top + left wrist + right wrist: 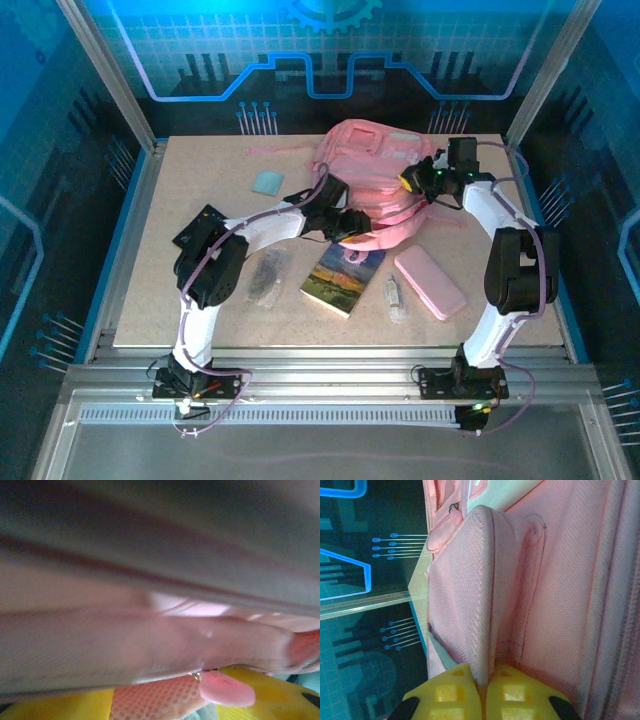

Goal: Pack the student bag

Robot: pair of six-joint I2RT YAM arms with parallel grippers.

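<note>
Just behind the book point(343, 278) lies the student bag point(370, 150); the right gripper point(483, 684) pinches its fabric fold, for the left gripper point(347, 222) I cannot tell; a hard tug could slip that thin fold

No letter, number or brand name can be read anywhere in the scene. Any title on the rectangular paperback book point(343, 278) with a painted landscape cover is too small to tell. The whitish patch point(385, 150) on the large soft pink fabric backpack point(372, 185) is equally illegible. The blue rear wall panel point(330, 45) carries a gear outline and circuit-style lines, without words.
</note>
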